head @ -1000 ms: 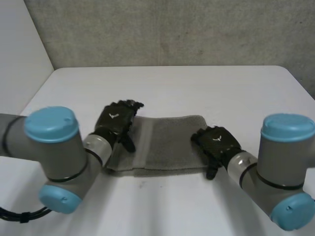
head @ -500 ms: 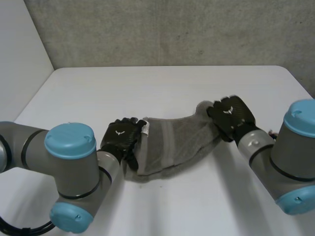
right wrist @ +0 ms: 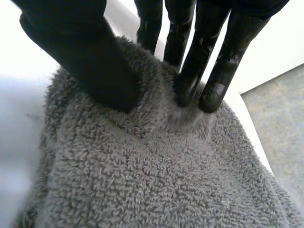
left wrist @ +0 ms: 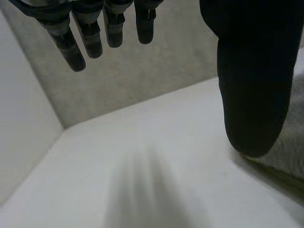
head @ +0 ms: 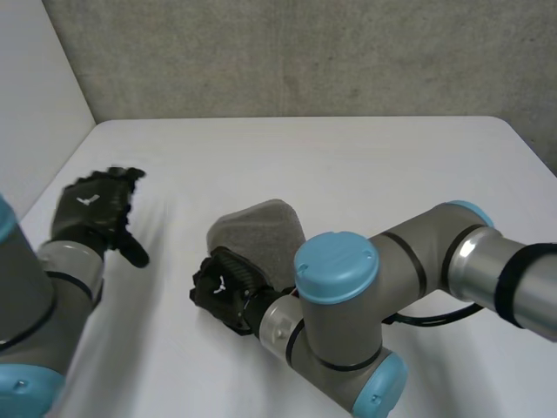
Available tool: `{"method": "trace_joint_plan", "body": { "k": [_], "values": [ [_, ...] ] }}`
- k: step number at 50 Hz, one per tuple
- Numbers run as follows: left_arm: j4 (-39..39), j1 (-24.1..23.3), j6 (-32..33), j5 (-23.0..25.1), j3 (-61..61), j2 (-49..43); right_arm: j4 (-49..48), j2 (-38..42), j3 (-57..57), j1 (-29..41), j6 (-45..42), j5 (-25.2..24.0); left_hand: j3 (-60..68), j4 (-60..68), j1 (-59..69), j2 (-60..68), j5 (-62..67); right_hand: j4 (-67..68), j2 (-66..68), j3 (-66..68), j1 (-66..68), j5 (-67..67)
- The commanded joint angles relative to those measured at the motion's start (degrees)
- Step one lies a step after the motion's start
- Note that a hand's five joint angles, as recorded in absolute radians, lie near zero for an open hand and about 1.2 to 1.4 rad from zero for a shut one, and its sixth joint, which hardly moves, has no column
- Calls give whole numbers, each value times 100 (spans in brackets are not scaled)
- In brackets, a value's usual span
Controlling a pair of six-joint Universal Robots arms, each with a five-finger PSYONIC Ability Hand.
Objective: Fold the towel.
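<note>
Where your right hand pinches a ridge of the grey towel between thumb and fingers, towel folded over on itself mid-way across the white table, your left hand well apart, fingers straight, holding nothing.

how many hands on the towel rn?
1. The right hand pinches the towel at its edge. The left hand is open, off it, over the left side of the table.
</note>
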Motion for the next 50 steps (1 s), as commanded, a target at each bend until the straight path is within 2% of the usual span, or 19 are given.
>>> {"method": "trace_joint_plan", "body": {
  "k": [1, 3, 4, 6, 7, 9, 10, 11, 12, 14, 20, 22, 26, 30, 34, 36, 40, 44, 50],
  "values": [
    [-13, 100, 26, 139, 139, 137, -62, -240, -61, -51, 208, 571, 41, 47, 8, 60, -140, -3512, -3456, -3552, -2648, -3682],
    [-13, 4, 8, 218, 305, 102, -18, -677, -43, -103, 785, 1183, 41, 47, 8, 60, -140, -3512, -3456, -3552, -2648, -3682],
    [-13, 4, 8, 218, 306, 102, -18, -679, -43, -104, 788, 1186, 41, 47, 8, 60, -140, -3512, -3456, -3552, -2648, -3682],
    [22, -154, -1, 297, 481, 49, 17, -1230, 106, -165, 1707, 1545, 41, 47, 8, 60, -140, -3512, -3456, -3552, -2648, -3682],
    [22, -155, -1, 297, 482, 49, 18, -1233, 106, -165, 1711, 1547, 41, 47, 8, 60, -140, -3512, -3456, -3552, -2648, -3682],
    [40, -425, -18, 306, 770, -160, 175, -1679, 342, -514, 2569, 1538, 63, 68, 30, 82, -118, -3512, -3456, -3552, -2648, -3682],
    [40, -427, -18, 306, 772, -162, 176, -1681, 344, -517, 2573, 1538, 63, 68, 30, 82, -118, -3512, -3456, -3552, -2648, -3682],
    [23, -645, -27, 280, 998, -301, 359, -1846, 396, -717, 2903, 1495, 63, 68, 30, 82, -118, -3512, -3456, -3552, -2648, -3682],
    [22, -647, -27, 279, 1000, -302, 578, -1987, 414, -875, 3194, 1442, 63, 68, 30, 82, -118, -3512, -3456, -3552, -2648, -3682],
    [-48, -1041, -79, 262, 1447, -530, 806, -2111, 405, -1008, 3423, 1372, 63, 68, 30, 82, -118, -3512, -3456, -3552, -2648, -3682],
    [-294, -1385, -414, 262, 1993, -882, 1335, -2296, 204, -1447, 4065, 915, 63, 68, 30, 82, -118, -3512, -3456, -3552, -2648, -3682],
    [-696, -1543, -702, 262, 2361, -1144, 1423, -2288, 116, -1535, 4197, 810, 63, 68, 30, 82, -118, -3512, -3456, -3552, -2648, -3682],
    [-1182, -1701, -985, 253, 2714, -1638, 1608, -2191, -26, -1703, 4348, 624, 46, 52, 13, 65, -135, -3512, -3456, -3552, -2648, -3682],
    [-1813, -1851, -1222, 131, 2969, -2269, 1731, -1604, -201, -1756, 4383, 440, 41, 47, 8, 60, -140, -3512, -3456, -3552, -2648, -3682],
    [-1946, -1816, -1205, -169, 2978, -2596, 1740, -1277, -272, -1721, 4313, 422, 41, 47, 8, 60, -140, -3512, -3456, -3552, -2648, -3682],
    [-1964, -1763, -1161, -501, 2934, -2789, 1688, -883, -315, -1712, 4295, 404, 41, 47, 8, 60, -140, -3512, -3456, -3552, -2648, -3682],
    [-1964, -1649, -1152, -678, 2829, -2912, 1679, -418, -534, -1651, 4286, 387, 41, 47, 8, 60, -140, -3512, -3456, -3552, -2648, -3682],
    [-1946, -1552, -1082, -679, 2662, -3001, 1714, 163, -842, -1414, 3911, 492, 41, 47, 8, 60, -140, -3512, -3456, -3552, -2648, -3682],
    [-1938, -1569, -792, -670, 2583, -2966, 1687, 226, -878, -1325, 3215, 930, 41, 47, 8, 60, -140, -3512, -3456, -3552, -2648, -3682]
  ]
}}
